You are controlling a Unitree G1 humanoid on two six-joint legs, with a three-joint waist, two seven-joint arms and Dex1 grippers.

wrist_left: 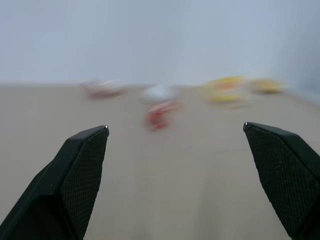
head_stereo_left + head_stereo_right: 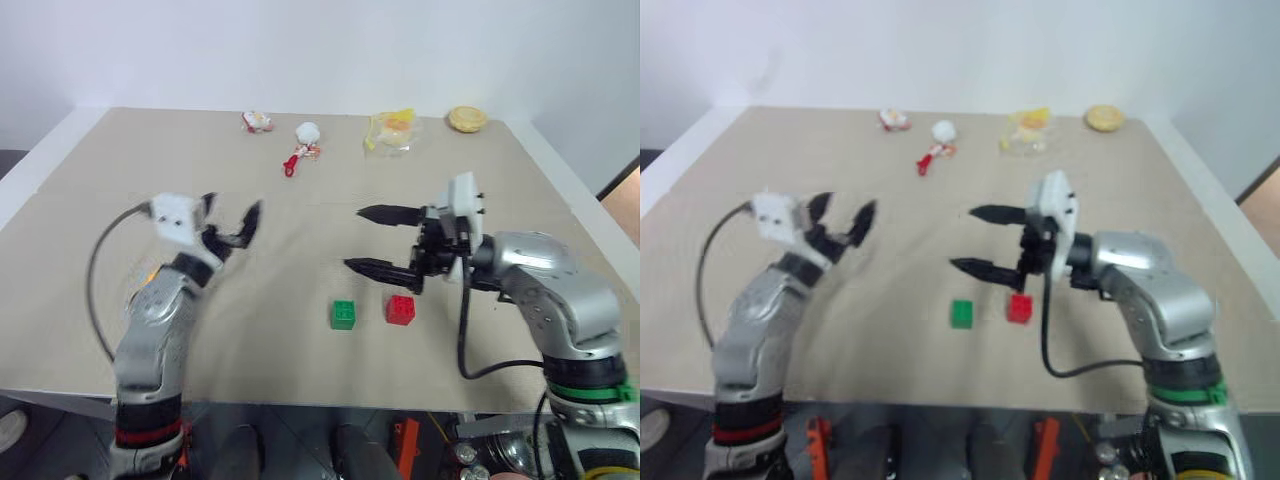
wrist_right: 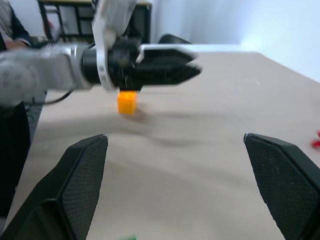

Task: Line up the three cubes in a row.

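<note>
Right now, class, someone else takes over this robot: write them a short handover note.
Left gripper: open, empty, raised over the table's left side.
Right gripper: open, empty, pointing left, above the red cube.
Green cube and red cube sit side by side near the front edge, a small gap between them.
Orange cube lies on the table, beyond the left gripper as the right wrist view shows it.
Done: two cubes in line. Left: bring the orange one into the row.
</note>
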